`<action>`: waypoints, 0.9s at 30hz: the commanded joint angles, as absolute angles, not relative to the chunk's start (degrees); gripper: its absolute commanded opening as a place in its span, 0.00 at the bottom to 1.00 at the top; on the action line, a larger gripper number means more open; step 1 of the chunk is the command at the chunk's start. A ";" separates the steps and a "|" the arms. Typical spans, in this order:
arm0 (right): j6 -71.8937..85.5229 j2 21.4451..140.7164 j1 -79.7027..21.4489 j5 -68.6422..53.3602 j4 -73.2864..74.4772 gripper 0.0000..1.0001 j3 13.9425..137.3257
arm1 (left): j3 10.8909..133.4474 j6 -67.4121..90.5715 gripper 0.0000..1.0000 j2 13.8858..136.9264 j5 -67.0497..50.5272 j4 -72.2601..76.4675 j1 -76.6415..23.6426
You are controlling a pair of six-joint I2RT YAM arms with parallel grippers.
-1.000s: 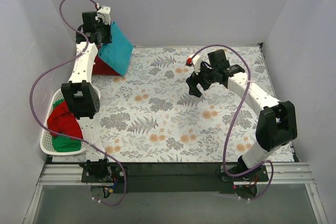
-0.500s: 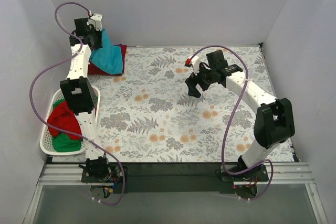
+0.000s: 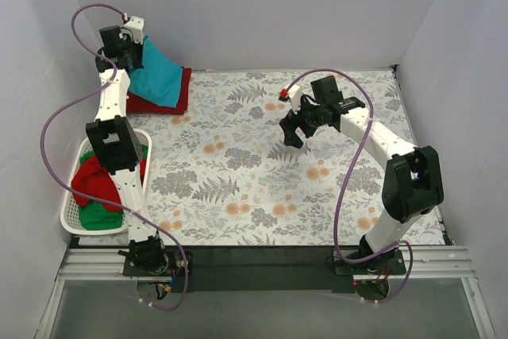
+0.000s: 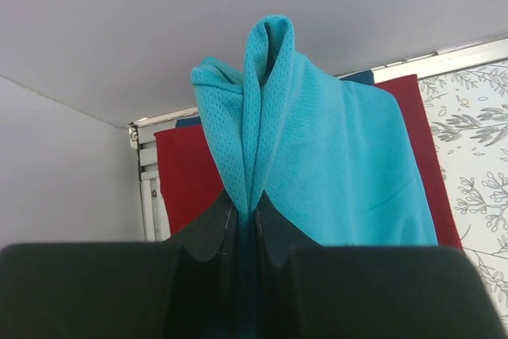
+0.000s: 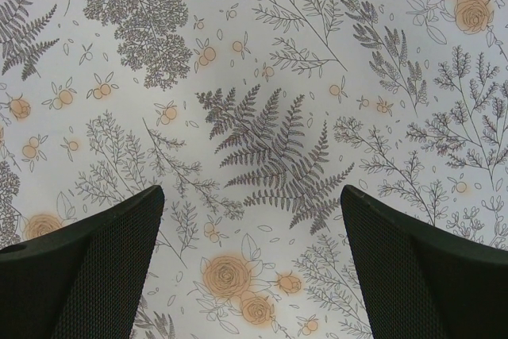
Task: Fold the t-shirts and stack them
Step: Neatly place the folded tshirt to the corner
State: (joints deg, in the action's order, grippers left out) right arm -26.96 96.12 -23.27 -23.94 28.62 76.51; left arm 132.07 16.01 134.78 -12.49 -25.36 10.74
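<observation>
My left gripper [image 3: 136, 52] is at the far left corner, shut on a bunched edge of the folded teal t-shirt [image 3: 157, 77]. The shirt drapes down onto a folded dark red t-shirt [image 3: 163, 102] lying on the tablecloth. In the left wrist view the teal t-shirt [image 4: 333, 164] rises from between my closed fingers [image 4: 208, 224], with the dark red t-shirt [image 4: 186, 176] under it and a dark blue edge at its far side. My right gripper [image 3: 295, 134] is open and empty above the middle of the cloth; it also shows in the right wrist view [image 5: 252, 267]. A crumpled dark red t-shirt [image 3: 97, 178] and a green t-shirt [image 3: 101, 216] lie in the basket.
A white laundry basket [image 3: 71, 224] stands at the left edge beside the left arm. The floral tablecloth [image 3: 238, 180] covers the table. Grey walls close in at the back and both sides. A metal rail runs along the near edge.
My left gripper has moved left and down towards the corner with the teal t-shirt, which now lies lower and flatter over the dark red one. The right arm has barely moved.
</observation>
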 commanded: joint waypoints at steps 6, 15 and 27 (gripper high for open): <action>-26.72 97.29 -23.12 -24.00 28.74 0.98 79.80 | 130.08 13.89 0.00 135.35 -11.43 -22.76 11.25; -26.81 97.56 -23.12 -24.43 29.18 0.98 80.33 | 132.62 13.80 0.47 136.93 -4.92 -21.18 12.65; -27.16 96.68 -23.12 -24.43 29.27 0.98 79.19 | 133.95 16.07 0.86 128.77 -3.52 -21.70 15.12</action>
